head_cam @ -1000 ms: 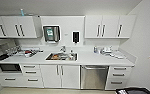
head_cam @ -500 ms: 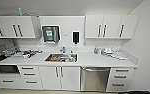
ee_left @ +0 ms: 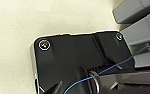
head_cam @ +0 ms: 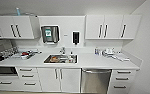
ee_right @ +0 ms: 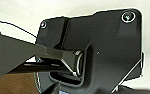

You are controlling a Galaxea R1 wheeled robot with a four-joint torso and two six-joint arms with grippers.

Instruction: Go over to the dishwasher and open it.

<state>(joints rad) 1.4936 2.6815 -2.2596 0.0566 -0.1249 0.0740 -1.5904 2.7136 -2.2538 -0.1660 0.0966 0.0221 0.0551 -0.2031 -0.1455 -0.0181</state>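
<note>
The dishwasher (head_cam: 96,82) is built in under the white counter, right of the sink cabinet doors, straight ahead and slightly to the right in the head view. Its flat grey steel front is closed, and a horizontal bar handle (head_cam: 96,71) runs along its top. Some floor still lies between me and it. The left wrist view shows pale floor under my own dark plate, and the right wrist view shows much the same.
A steel sink (head_cam: 61,59) with dishes sits in the counter left of the dishwasher. White drawers (head_cam: 121,80) flank it on the right, close to a side wall (head_cam: 148,50). A dark microwave (head_cam: 4,70) sits at the lower left. Clutter lies on the counter (head_cam: 91,61).
The whole kitchen front has grown slightly larger and sunk lower in the picture, so the camera has moved closer. Nothing on the counter has moved.
</note>
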